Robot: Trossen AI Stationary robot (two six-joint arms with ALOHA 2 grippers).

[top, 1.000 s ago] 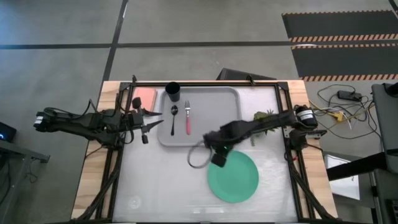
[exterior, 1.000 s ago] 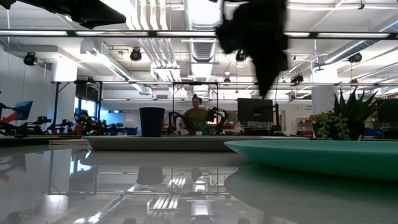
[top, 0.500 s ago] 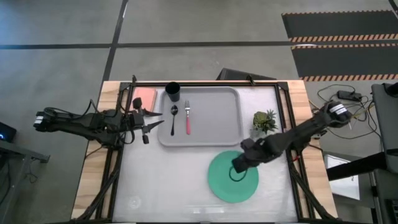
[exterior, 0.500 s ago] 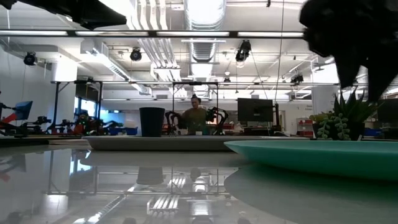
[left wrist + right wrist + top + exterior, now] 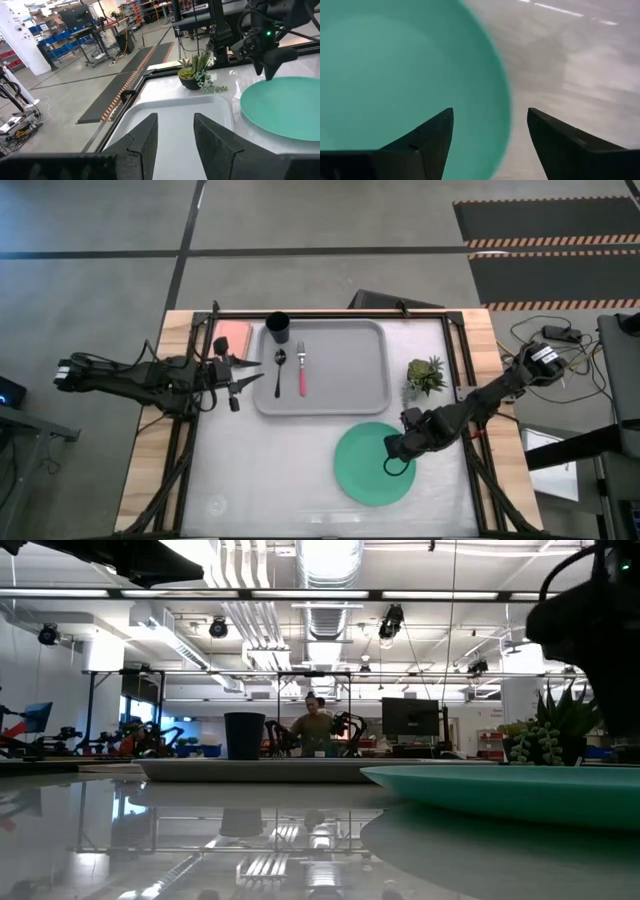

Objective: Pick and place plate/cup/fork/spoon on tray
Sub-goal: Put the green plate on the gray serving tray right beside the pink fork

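Note:
The mint-green plate [image 5: 372, 465] lies flat on the table, just near of the grey tray [image 5: 345, 380]. On the tray's left part stand the black cup [image 5: 278, 328], in the far left corner, and beside it lie the dark spoon [image 5: 279, 370] and the pink-handled fork [image 5: 302, 372]. My right gripper [image 5: 392, 458] hovers open over the plate's right part. In the right wrist view, my right gripper [image 5: 490, 112] has the plate's rim [image 5: 506, 100] showing between its fingers. My left gripper [image 5: 240, 377] waits open at the tray's left edge.
A small potted plant [image 5: 426, 375] stands right of the tray, close to my right arm. A pink pad [image 5: 233, 337] lies at the far left. The table's near left part [image 5: 260, 480] holds nothing. Black frame rails [image 5: 462, 370] run along the table's sides.
My right gripper has swung from above the tray's near edge toward the table's right and near edges, across the plate, and has come lower over the plate's right part. The plate has stayed put.

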